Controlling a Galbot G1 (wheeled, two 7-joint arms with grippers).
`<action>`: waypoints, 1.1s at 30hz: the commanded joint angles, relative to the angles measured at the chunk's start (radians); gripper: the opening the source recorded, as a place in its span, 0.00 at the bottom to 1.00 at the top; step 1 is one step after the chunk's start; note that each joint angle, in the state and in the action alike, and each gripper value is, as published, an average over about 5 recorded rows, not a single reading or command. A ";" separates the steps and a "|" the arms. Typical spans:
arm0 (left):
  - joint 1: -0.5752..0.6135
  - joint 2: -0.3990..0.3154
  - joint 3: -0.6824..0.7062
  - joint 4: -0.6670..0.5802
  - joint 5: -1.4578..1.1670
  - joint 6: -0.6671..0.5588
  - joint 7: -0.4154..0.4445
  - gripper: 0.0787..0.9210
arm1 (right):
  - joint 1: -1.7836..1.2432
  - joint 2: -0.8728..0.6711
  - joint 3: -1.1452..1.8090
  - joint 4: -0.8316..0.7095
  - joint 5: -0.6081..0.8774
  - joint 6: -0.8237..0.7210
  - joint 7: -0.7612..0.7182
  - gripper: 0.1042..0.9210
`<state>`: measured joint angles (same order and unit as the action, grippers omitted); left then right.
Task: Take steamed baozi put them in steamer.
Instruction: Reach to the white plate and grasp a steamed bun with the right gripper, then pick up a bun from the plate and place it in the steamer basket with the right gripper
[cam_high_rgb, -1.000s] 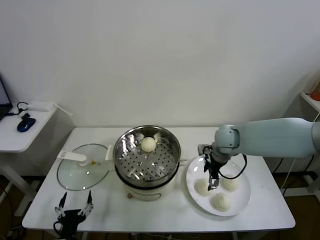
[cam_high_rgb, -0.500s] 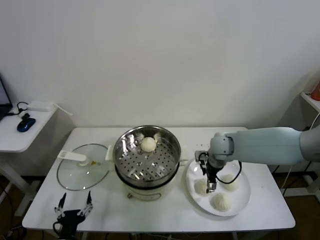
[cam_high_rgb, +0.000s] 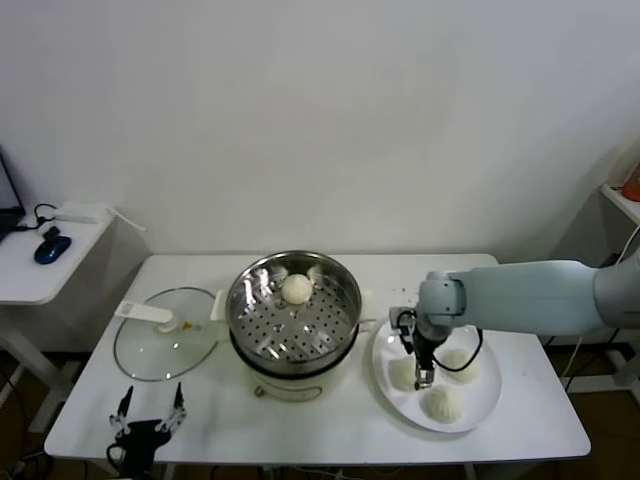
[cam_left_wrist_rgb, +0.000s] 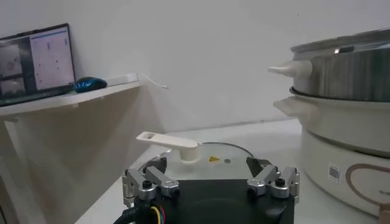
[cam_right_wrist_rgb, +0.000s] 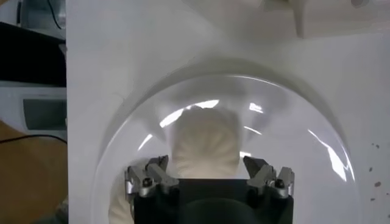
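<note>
One steamed baozi (cam_high_rgb: 296, 289) lies on the perforated tray of the steel steamer (cam_high_rgb: 243, 318) at mid-table. Three more sit on the white plate (cam_high_rgb: 487, 400) to its right: left (cam_high_rgb: 400, 374), right (cam_high_rgb: 462, 366) and front (cam_high_rgb: 441, 403). My right gripper (cam_high_rgb: 424, 375) points down at the left one. In the right wrist view that pleated baozi (cam_right_wrist_rgb: 206, 146) lies between the fingers of my right gripper (cam_right_wrist_rgb: 207, 176), with a gap on each side, so it stands open around it. My left gripper (cam_high_rgb: 148, 410) is parked open at the table's front left.
The glass lid (cam_high_rgb: 165, 345) with its white handle lies flat left of the steamer, just beyond my left gripper (cam_left_wrist_rgb: 210, 182). The steamer's wall (cam_left_wrist_rgb: 347, 79) rises close to it. A side desk with a blue mouse (cam_high_rgb: 51, 246) stands at far left.
My right arm has shifted left and lower over the plate, bringing the gripper down around the left baozi. The baozi, the steamer and the left arm have not moved.
</note>
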<state>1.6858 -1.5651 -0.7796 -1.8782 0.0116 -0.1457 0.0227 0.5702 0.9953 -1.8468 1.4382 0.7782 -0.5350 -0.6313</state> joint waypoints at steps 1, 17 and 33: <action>-0.002 0.002 0.001 0.000 0.000 0.000 0.000 0.88 | -0.007 0.001 0.004 -0.005 -0.019 -0.004 -0.001 0.73; -0.001 0.007 0.005 -0.006 0.003 0.001 0.000 0.88 | 0.237 -0.024 -0.047 0.131 0.012 0.020 -0.044 0.64; 0.013 0.014 0.014 -0.037 0.015 0.015 0.004 0.88 | 0.649 0.060 -0.003 0.230 0.248 0.026 -0.168 0.63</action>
<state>1.6982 -1.5515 -0.7665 -1.9112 0.0257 -0.1310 0.0265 1.0373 1.0115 -1.8811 1.6294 0.9239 -0.5096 -0.7508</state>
